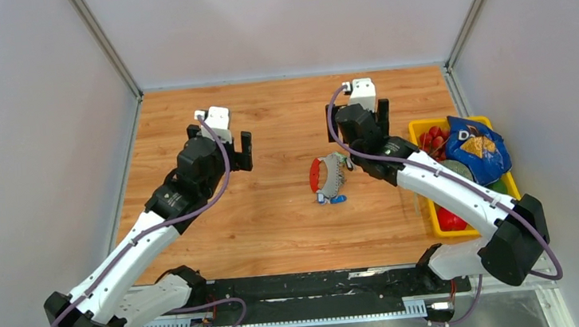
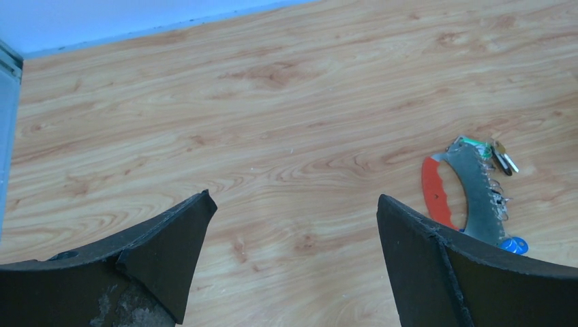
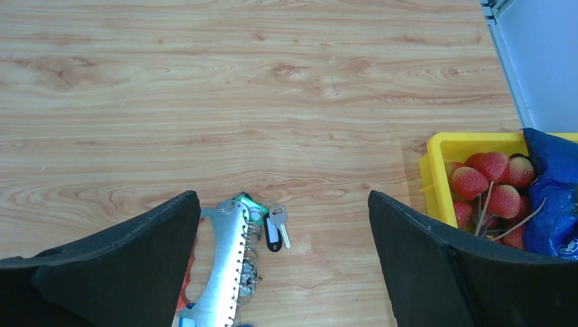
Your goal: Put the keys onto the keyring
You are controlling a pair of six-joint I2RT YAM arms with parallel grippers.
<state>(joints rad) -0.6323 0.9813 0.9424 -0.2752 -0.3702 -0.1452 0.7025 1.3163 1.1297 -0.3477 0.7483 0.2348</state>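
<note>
Pincers first: your left pincer [image 1: 219,135] stands wide, with nothing between its fingers and nothing touched. It hangs over bare worktop [image 1: 276,221], at about 9 o'clock from the keyring [image 1: 329,176]. Your right pincer [image 1: 357,117] is just as wide and also empty. It sits at about 1 o'clock from the bunch, just beyond it and off the wood.

The keyring lies flat near the worktop centre, between the two arms and closer to your right one. In the left wrist view the red tag [image 2: 436,194] runs along the 9 o'clock side of the grey strap [image 2: 478,194]. The key [image 3: 274,234], silver head and short silver blade, lies at the far end of the bunch beside the green piece, at roughly 2 o'clock from the strap in the right wrist view. You can't tell whether it touches the ring or only lies against it.

Edges: the yellow bin [image 1: 417,129] hugs the 3 o'clock side, holding strawberries [image 3: 487,178] and a blue bag [image 1: 477,149], and your right forearm passes over its rim. Grey walls [image 1: 45,155] close the 9, 12 and 3 o'clock sides. Open wood runs from the bunch toward 9 and 12 o'clock.
</note>
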